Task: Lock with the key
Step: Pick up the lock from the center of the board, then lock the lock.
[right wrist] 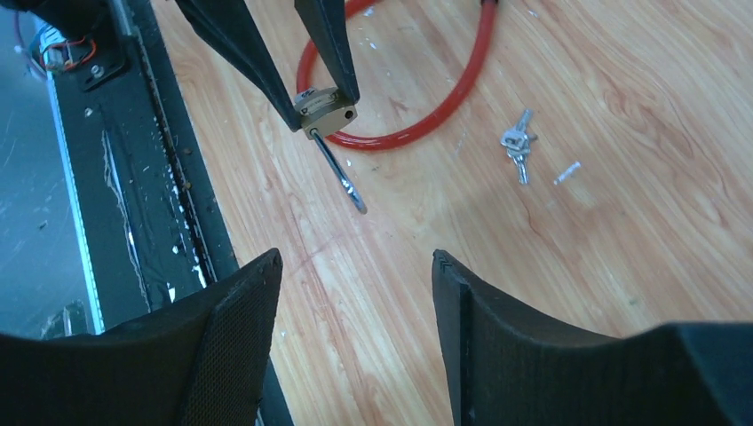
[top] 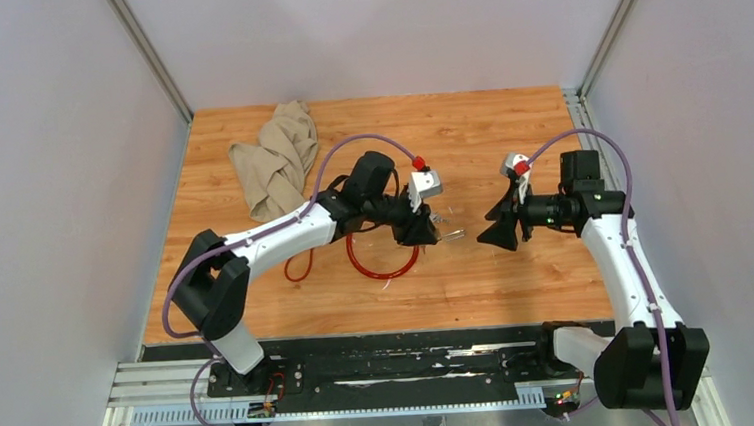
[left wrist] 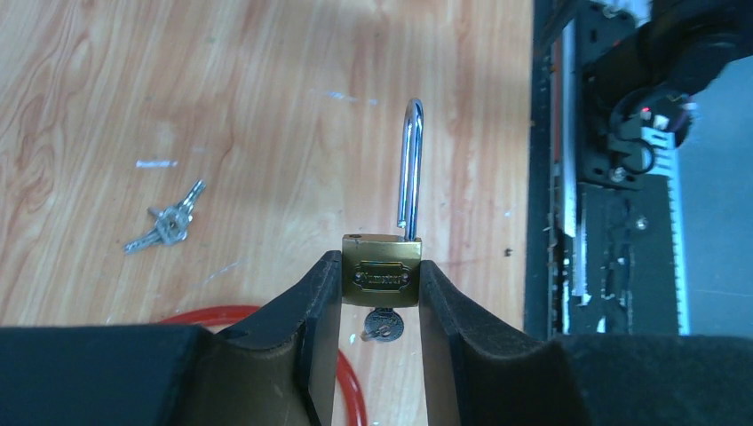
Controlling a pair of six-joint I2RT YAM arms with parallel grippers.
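My left gripper point(left wrist: 382, 264) is shut on a small brass padlock point(left wrist: 382, 272), pinching its body from both sides above the wooden table. The padlock's silver shackle point(left wrist: 410, 169) stands swung open, pointing away from the fingers. A small round-headed key point(left wrist: 384, 325) sticks out of the padlock's underside. A bunch of keys, tiny and silver-grey on a small ring, lies loose on the wood, apart from both grippers, and shows as well in the right wrist view point(right wrist: 517, 146). My right gripper point(right wrist: 355, 257) is open and empty, facing the held padlock point(right wrist: 326, 111) from the right.
A big red cable loop point(top: 382, 263) lies under the left gripper point(top: 424, 232). A shorter thin red loop point(top: 300, 268) lies to its left. A beige cloth point(top: 274, 160) sits crumpled at the back left. A black rail point(top: 364, 369) runs along the near edge.
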